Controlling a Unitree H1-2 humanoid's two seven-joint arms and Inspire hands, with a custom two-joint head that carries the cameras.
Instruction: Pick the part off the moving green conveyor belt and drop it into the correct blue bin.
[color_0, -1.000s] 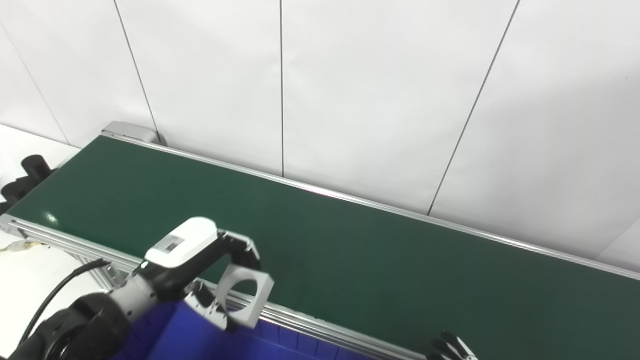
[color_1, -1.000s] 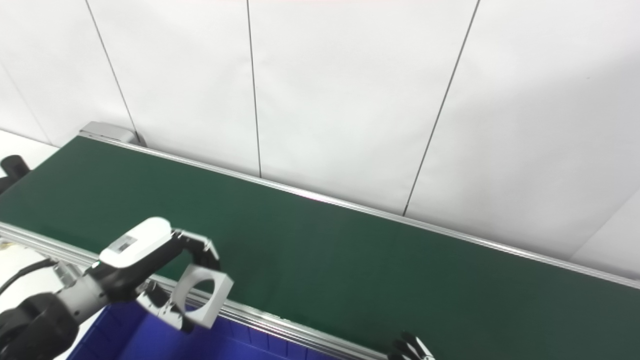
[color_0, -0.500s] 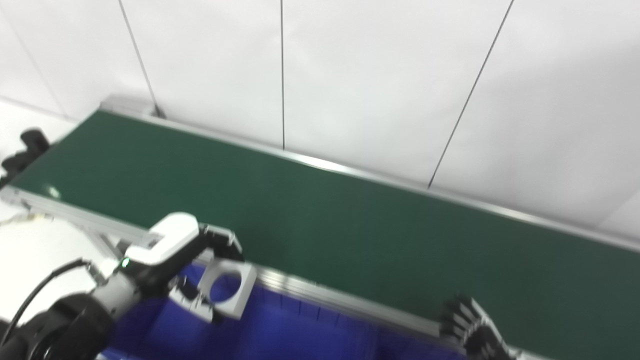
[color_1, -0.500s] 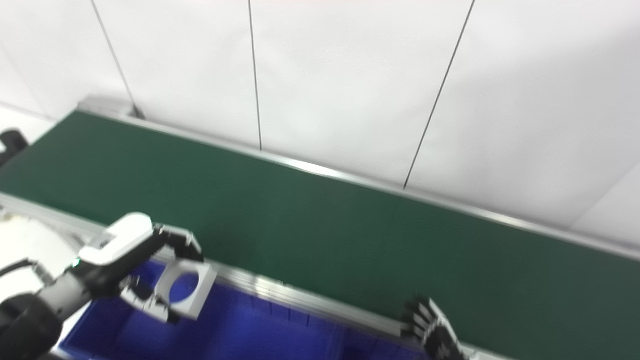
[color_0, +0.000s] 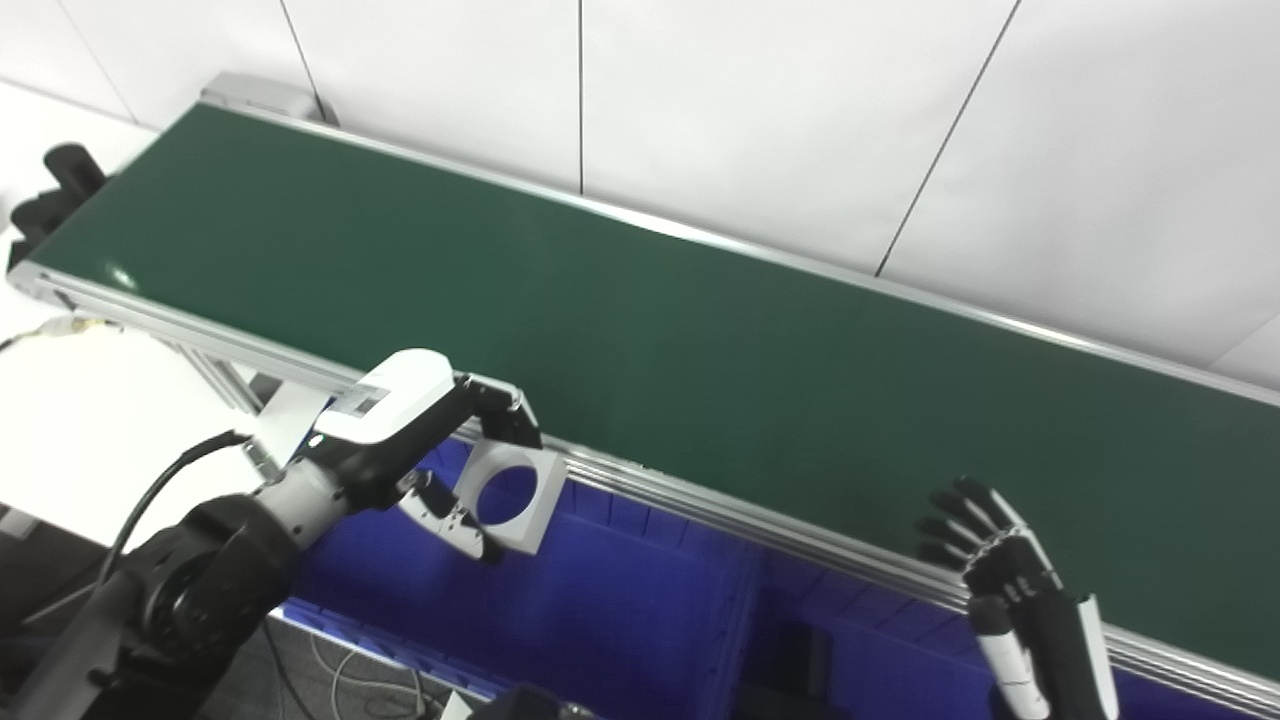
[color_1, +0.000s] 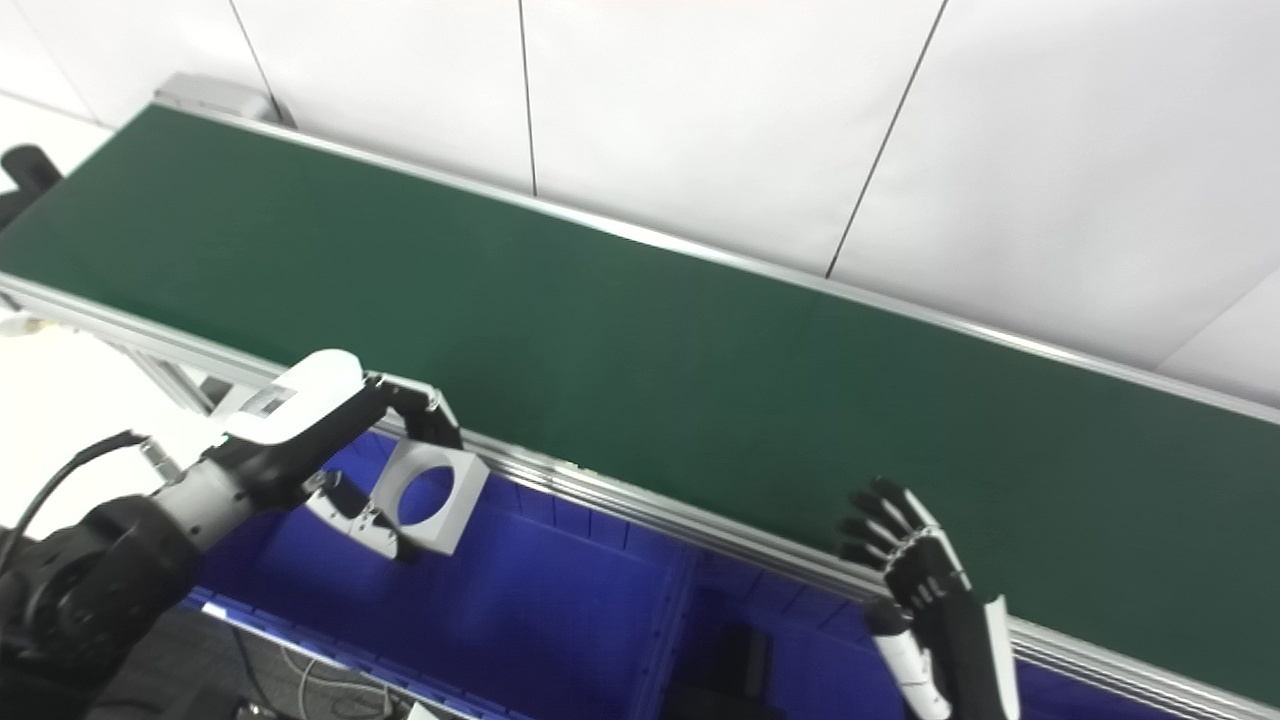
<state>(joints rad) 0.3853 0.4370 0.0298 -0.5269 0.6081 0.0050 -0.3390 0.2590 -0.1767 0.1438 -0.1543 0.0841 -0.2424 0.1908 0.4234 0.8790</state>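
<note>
- My left hand (color_0: 425, 455) grips a grey square bracket with a round hole (color_0: 508, 494) above the left blue bin (color_0: 600, 620).
- My right hand (color_0: 985, 555) hovers released, fingers spread, near the green conveyor belt (color_0: 650, 340).

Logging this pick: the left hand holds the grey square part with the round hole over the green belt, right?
Not quite. The left hand holds the grey square part over the blue bin, not the green belt, as the left eye view shows.
</note>
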